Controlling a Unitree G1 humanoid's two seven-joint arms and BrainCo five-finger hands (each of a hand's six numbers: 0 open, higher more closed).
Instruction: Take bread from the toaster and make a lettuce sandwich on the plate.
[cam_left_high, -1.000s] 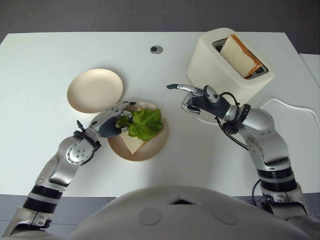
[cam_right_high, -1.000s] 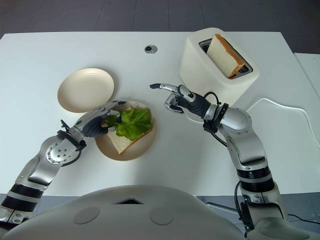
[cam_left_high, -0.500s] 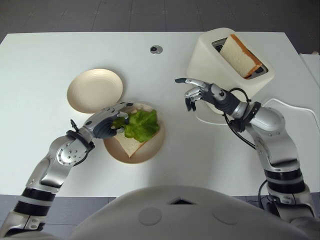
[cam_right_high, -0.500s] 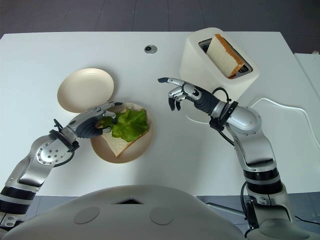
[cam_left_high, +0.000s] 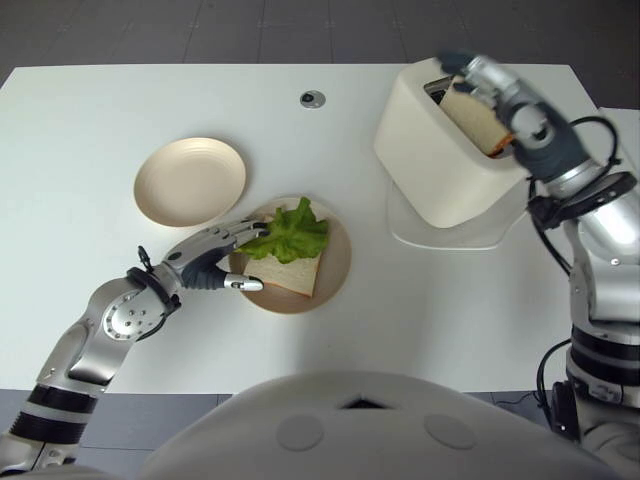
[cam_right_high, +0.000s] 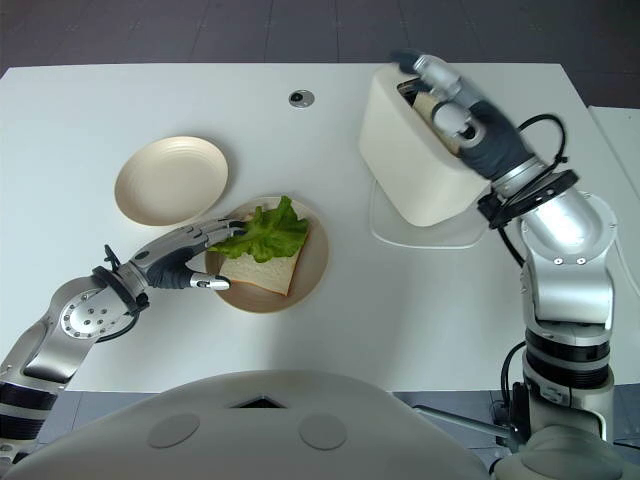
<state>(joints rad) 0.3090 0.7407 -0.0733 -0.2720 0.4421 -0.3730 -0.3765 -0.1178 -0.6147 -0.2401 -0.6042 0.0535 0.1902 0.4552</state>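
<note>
A tan plate (cam_left_high: 338, 270) in front of me carries a bread slice (cam_left_high: 297, 276) with a green lettuce leaf (cam_left_high: 292, 236) on it. My left hand (cam_left_high: 205, 266) lies at the plate's left rim. Its fingers are spread, with the upper fingertips (cam_left_high: 245, 230) touching the lettuce and the thumb across the rim. At the back right stands the cream toaster (cam_left_high: 430, 160) with a second bread slice (cam_left_high: 468, 112) in its slot. My right hand (cam_left_high: 508, 98) is above the toaster, spread open over that slice and hiding most of it.
An empty tan plate (cam_left_high: 190, 180) sits left of the sandwich plate. A round metal grommet (cam_left_high: 313, 98) is set in the table at the back. A pale rounded outline (cam_left_high: 450, 237) shows on the table under the toaster. The table's back edge lies close behind the toaster.
My right hand rose from in front of the toaster to above the slice in its slot. The left hand let the lettuce down; the plate slid right and turned.
</note>
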